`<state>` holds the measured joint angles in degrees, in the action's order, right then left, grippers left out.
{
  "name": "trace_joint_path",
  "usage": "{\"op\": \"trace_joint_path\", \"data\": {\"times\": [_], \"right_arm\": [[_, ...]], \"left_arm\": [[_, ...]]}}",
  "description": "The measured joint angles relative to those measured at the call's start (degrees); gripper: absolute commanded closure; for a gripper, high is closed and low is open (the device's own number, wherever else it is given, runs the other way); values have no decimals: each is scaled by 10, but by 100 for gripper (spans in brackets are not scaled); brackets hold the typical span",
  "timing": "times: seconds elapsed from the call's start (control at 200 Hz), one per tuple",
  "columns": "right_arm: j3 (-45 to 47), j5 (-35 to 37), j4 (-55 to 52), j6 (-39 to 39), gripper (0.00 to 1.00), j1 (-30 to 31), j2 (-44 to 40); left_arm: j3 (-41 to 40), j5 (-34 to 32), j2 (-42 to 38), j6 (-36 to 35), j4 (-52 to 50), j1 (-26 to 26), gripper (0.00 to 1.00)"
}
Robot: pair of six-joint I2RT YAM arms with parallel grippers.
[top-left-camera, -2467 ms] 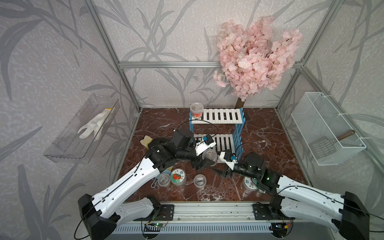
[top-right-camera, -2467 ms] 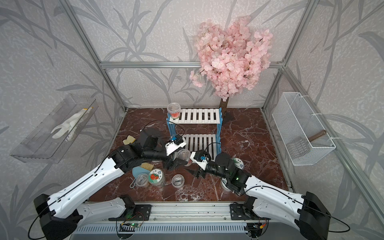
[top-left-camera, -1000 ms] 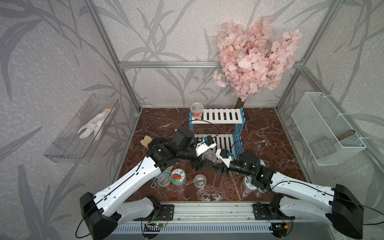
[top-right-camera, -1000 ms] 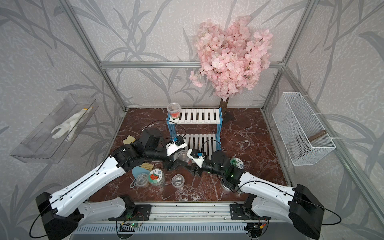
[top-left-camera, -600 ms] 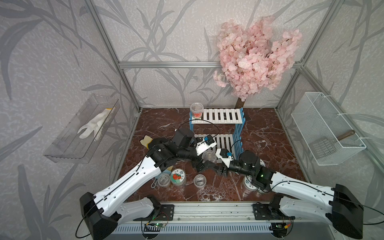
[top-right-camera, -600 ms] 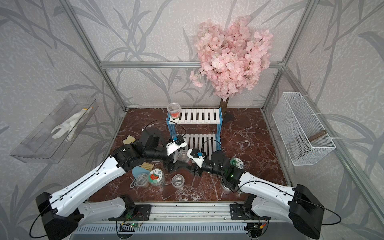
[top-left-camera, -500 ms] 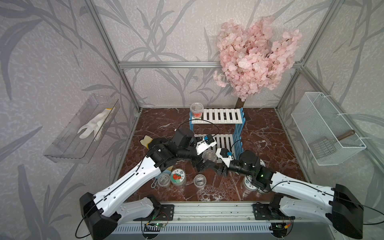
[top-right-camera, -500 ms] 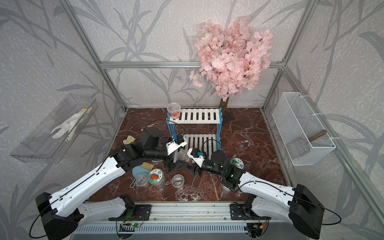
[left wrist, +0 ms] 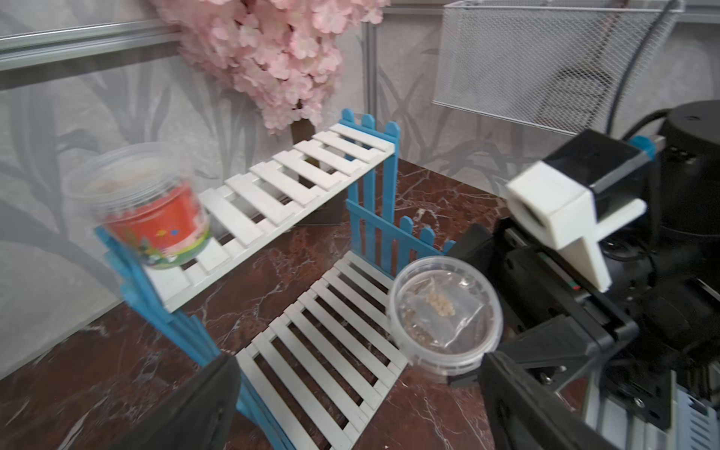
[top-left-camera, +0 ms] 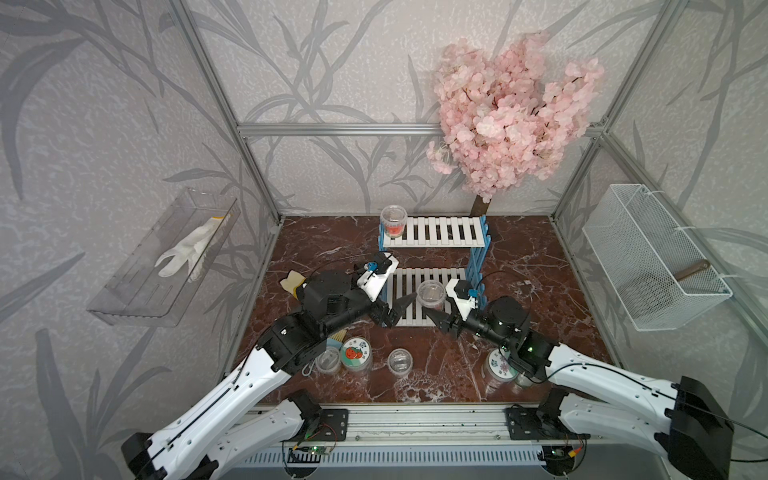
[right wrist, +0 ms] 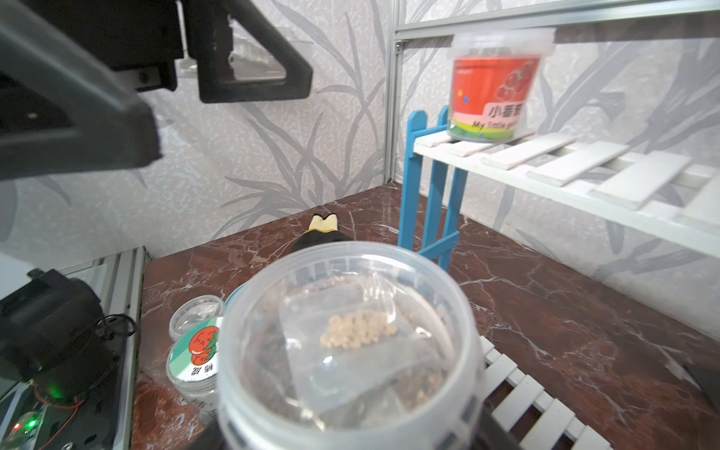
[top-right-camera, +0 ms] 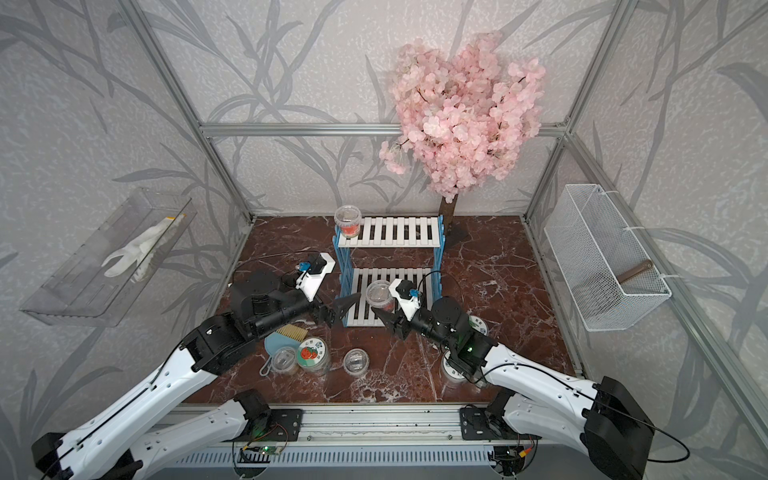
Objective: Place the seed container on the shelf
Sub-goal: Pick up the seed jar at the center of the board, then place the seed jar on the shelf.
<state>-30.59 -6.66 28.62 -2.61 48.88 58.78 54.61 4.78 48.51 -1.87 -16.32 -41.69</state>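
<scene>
Our right tool [top-left-camera: 433, 305] holds the seed container [top-left-camera: 431, 292] up in the air in front of the shelf [top-left-camera: 440, 237].
The right tool is clamped on the clear tub, which hangs between its jaws well above the lower board [top-left-camera: 409, 279]. Our left tool [top-left-camera: 403, 309] stands wide and empty just beside it. We judge that letting go here could tip the tub off the edge onto the surface [top-left-camera: 532, 257], or a left finger could knock it.
</scene>
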Motion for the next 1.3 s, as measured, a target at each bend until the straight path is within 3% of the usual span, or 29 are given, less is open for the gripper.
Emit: {"op": "trace_joint_path", "data": {"times": [0.175,0.345,0.81,1.3], "right_arm": [[-46,30,-10,-8,37,-10,2],[-109,41,-9,-9,37,-23,34],[-231,127,-10,-18,37,-54,174],[-297,130,-15,-21,36,-92,251]], "left_arm": [[-24,-80,0,52,0,23,0],[-62,-114,15,99,1,44,0],[-87,-89,46,160,29,50,0],[-104,-67,37,165,47,50,0]]}}
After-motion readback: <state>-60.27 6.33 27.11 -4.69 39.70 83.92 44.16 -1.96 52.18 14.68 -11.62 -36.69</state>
